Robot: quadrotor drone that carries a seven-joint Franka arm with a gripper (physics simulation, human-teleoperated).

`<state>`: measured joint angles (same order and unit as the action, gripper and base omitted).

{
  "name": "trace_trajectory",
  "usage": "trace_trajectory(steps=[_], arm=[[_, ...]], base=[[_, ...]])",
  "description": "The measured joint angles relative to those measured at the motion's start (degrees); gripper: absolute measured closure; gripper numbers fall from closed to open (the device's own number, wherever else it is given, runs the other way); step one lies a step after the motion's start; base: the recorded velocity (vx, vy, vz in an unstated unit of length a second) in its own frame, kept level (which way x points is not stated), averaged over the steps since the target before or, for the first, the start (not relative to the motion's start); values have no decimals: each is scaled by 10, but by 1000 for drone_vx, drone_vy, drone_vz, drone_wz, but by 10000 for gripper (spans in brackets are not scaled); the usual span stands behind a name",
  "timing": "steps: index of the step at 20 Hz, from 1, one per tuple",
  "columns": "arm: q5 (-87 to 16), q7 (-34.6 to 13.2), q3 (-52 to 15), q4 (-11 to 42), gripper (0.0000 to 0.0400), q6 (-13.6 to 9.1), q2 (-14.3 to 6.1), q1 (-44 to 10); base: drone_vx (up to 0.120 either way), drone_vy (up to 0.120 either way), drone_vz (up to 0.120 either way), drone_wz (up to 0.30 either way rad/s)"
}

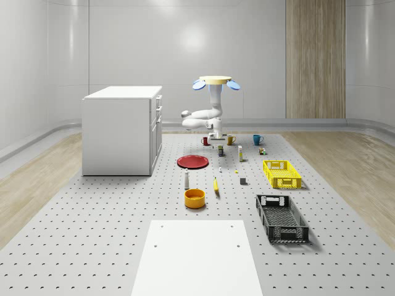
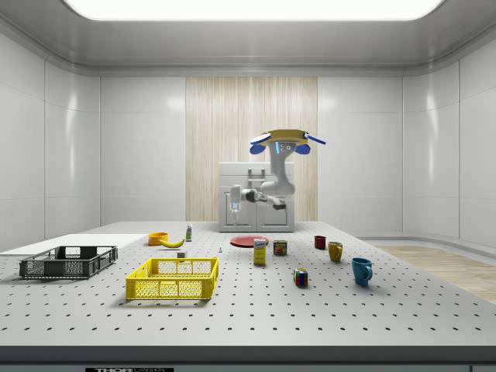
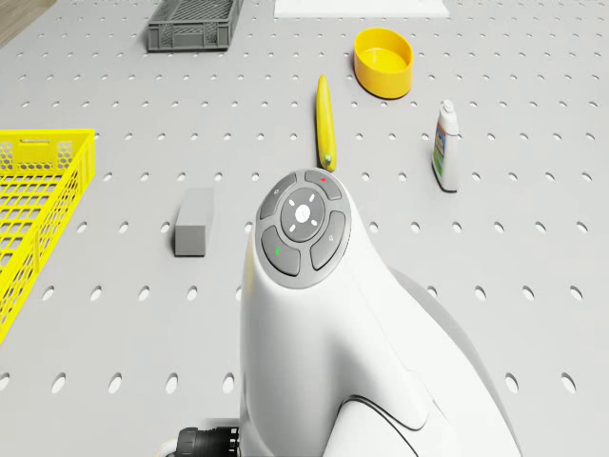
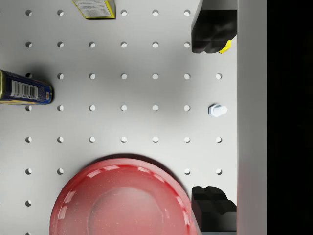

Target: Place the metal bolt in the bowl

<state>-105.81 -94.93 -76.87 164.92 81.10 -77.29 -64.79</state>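
Note:
The metal bolt is small and pale and lies on the perforated table beside a red plate. In the wrist view it sits below and between the two black fingertips of my gripper, which is open. The bolt is a tiny speck right of the red plate. The yellow bowl stands nearer the front of the table, and shows as the bowl in the drone view. My drone hovers over the far part of the table, and the gripper hangs well above the surface.
A banana, a white bottle and a grey block lie between bolt and bowl. A yellow crate and a black crate stand at the whole-scene view's right. A can, mugs and a white cabinet are nearby.

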Motion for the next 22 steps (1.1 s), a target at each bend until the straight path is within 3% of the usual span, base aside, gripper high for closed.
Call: trace_trajectory(steps=[11,16,22], arm=[[9,-4,-4,-1,0,18,-19,-5],[12,-6,-5,-1,0,26,-27,-7],[16,-8,-7,-2,0,34,-37,-9]], base=[[116,0,-109,0],[0,56,-120,0],[73,0,0,0]])
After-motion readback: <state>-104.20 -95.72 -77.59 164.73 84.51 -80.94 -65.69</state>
